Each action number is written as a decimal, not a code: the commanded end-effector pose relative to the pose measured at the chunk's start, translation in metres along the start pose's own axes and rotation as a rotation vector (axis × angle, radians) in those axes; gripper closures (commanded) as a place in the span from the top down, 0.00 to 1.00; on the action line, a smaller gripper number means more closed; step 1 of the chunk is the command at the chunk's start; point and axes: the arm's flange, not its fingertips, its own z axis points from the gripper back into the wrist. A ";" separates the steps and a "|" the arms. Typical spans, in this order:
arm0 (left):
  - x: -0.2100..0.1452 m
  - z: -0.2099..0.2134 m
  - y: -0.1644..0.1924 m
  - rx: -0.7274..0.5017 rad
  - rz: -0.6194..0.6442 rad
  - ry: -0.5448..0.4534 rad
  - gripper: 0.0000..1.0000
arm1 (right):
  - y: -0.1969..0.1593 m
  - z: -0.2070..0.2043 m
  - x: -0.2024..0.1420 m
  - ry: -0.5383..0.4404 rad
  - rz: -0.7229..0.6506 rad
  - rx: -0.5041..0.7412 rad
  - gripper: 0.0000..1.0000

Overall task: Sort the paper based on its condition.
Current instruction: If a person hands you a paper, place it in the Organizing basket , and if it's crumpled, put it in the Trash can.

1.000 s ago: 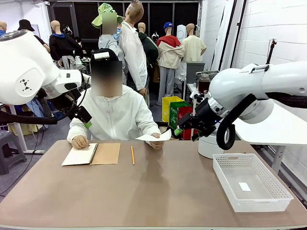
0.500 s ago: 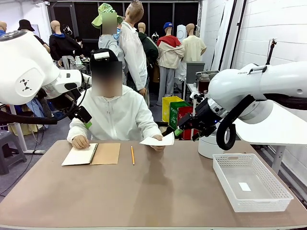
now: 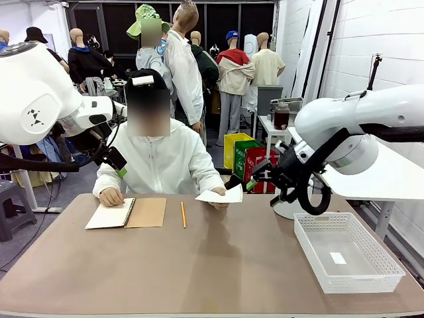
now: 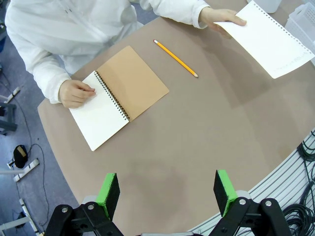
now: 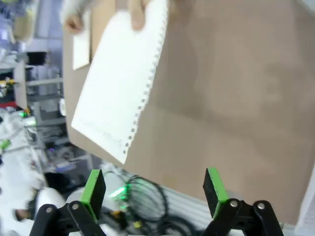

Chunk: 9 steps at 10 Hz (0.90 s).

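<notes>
White punched paper sheet [image 3: 222, 196], one, mid-frame, held above brown table [image 3: 218, 265] by person's hand [image 4: 220, 17]; long axis upper-left to lower-right in left wrist view, holes on upper-right edge. Right gripper [image 5: 152, 187] gaping, empty, beside sheet. Left gripper [image 4: 167, 189] spread, empty. One yellow pencil [image 4: 175, 58], one kraft spiral notebook [image 4: 120, 96], one white basket [image 3: 308, 252].

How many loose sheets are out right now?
1. The sheet is in the person's hand, held above the far edge of the table. More could be tucked in the open notebook at far left. The basket holds just a small white slip.
</notes>
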 end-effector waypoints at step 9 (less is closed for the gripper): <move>0.000 0.000 0.001 -0.001 -0.002 -0.002 1.00 | -0.064 -0.060 0.033 0.110 -0.586 0.351 1.00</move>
